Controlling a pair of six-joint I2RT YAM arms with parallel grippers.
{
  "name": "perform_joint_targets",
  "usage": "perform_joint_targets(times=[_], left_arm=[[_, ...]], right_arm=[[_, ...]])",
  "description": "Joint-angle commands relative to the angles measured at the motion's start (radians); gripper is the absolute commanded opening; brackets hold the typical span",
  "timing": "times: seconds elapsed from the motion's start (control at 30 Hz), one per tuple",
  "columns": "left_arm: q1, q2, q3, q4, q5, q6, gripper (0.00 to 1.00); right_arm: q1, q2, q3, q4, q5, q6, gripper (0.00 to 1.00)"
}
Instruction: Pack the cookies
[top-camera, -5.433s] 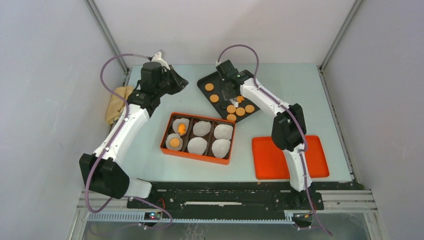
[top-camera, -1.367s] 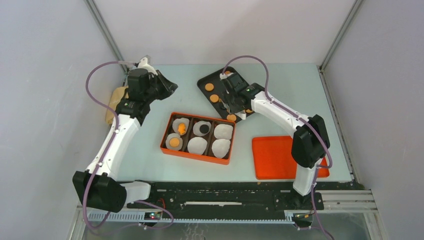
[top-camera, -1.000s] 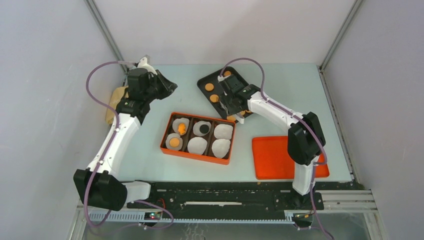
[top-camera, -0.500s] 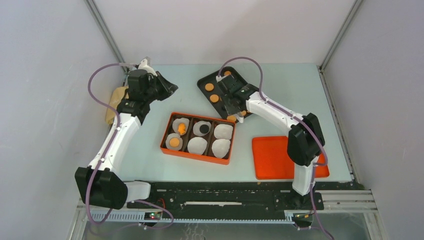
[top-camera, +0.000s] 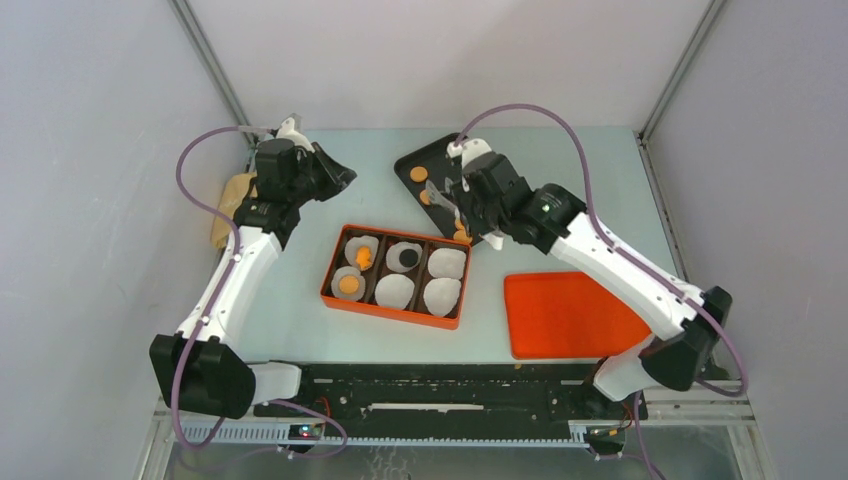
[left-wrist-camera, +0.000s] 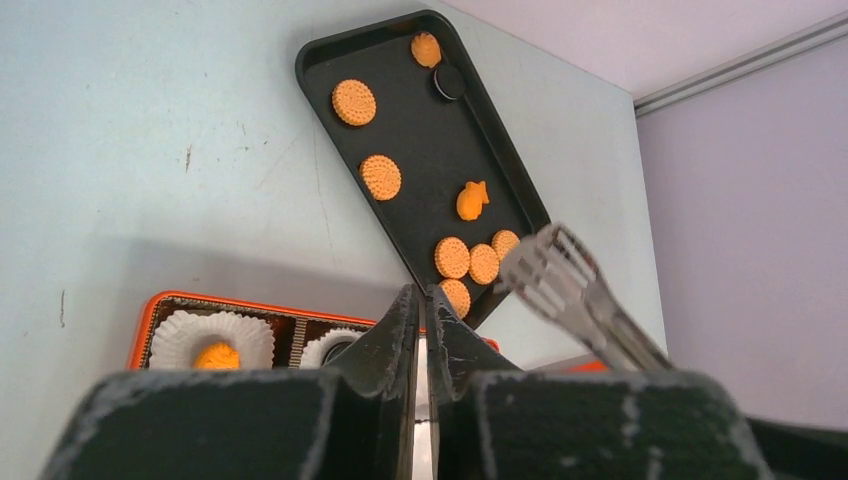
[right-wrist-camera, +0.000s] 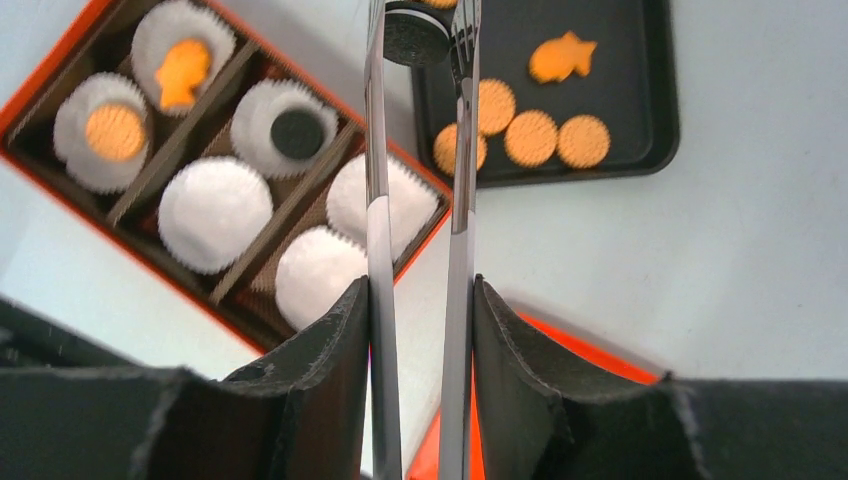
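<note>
My right gripper (right-wrist-camera: 420, 290) is shut on metal tongs (right-wrist-camera: 375, 150), whose tips pinch a dark round cookie (right-wrist-camera: 415, 35) in the air above the black tray (right-wrist-camera: 640, 90). Round orange cookies (right-wrist-camera: 530, 137) and a fish cookie (right-wrist-camera: 563, 55) lie on the tray. The orange box (top-camera: 392, 312) holds paper liners: one with a fish cookie (right-wrist-camera: 183, 72), one with a round orange cookie (right-wrist-camera: 114, 131), one with a dark cookie (right-wrist-camera: 297, 133); the other three liners (right-wrist-camera: 212, 213) are empty. My left gripper (left-wrist-camera: 421, 300) is shut and empty, raised left of the tray (top-camera: 340, 172).
The orange lid (top-camera: 565, 315) lies flat at the front right, under my right arm. A tan cloth (top-camera: 232, 205) sits at the table's left edge. The tongs (left-wrist-camera: 570, 290) show blurred in the left wrist view over the tray's near corner.
A dark cookie now sits in the box's middle back liner. My right arm has lifted up off the tray with another dark cookie in the tongs. The left arm stays still.
</note>
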Motion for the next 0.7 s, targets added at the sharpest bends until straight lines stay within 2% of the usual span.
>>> perform_joint_targets(times=[0.0,0.27,0.4,0.67], left_arm=[[0.007,-0.033,-0.02,0.035,0.031,-0.016,0.1],[0.007,-0.05,-0.038,0.04,0.045,-0.028,0.1],[0.007,-0.056,-0.043,0.044,0.047,-0.031,0.1],[0.007,-0.06,-0.049,0.054,0.052,-0.028,0.1]], right_arm=[[0.069,-0.095,-0.082,-0.077,-0.021,0.051,0.25],[0.156,-0.192,-0.238,-0.173,-0.035,0.178,0.25],[0.167,-0.209,-0.293,-0.159,-0.047,0.203,0.25],[0.166,-0.157,-0.296,-0.084,-0.053,0.171,0.25]])
